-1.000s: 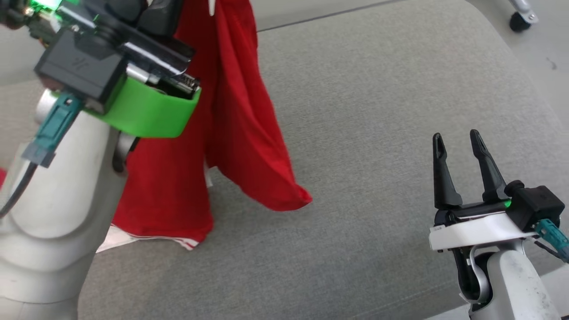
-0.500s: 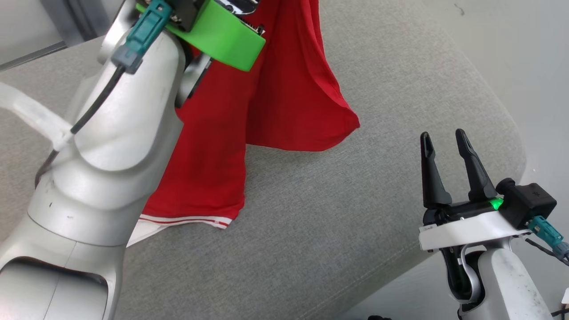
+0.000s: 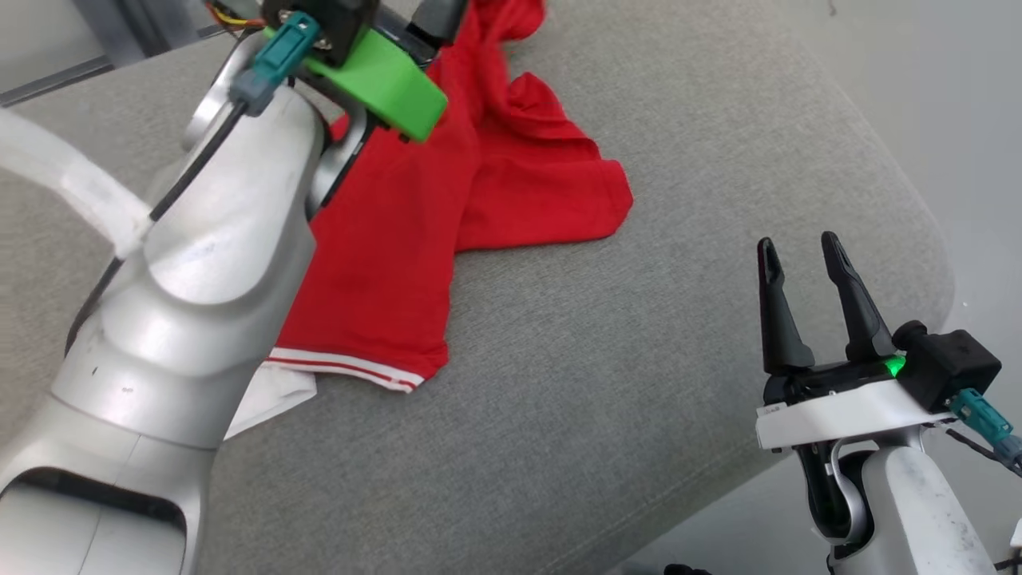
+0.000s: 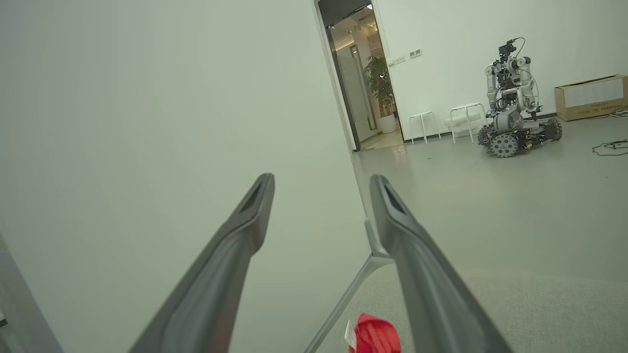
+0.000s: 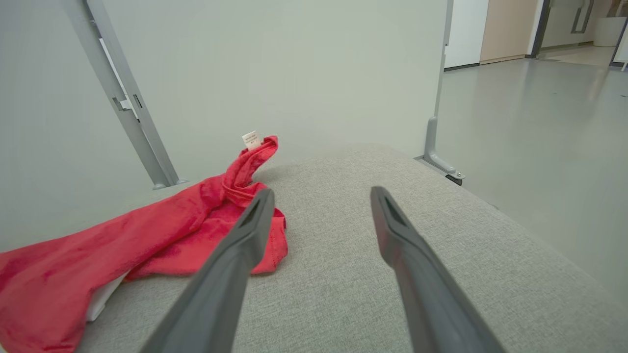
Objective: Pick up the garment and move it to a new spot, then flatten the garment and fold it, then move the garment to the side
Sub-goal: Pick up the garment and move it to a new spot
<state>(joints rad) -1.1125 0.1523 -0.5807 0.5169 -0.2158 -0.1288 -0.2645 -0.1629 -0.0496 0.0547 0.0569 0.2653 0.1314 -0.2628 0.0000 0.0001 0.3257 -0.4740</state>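
Red garment [image 3: 391, 247], hanging from the left gripper [image 4: 321, 189] a moment ago, now lies slumped on the grey cushion [image 3: 607, 383] just below that gripper, whose fingers stand spread and empty. Well to the garment's right, the right gripper [image 3: 798, 242] hovers wide open, holding nothing, as before.

Head camera steeply down on cushion [image 3: 599, 399], right wrist low across it, both sharing garment [image 3: 519, 176]
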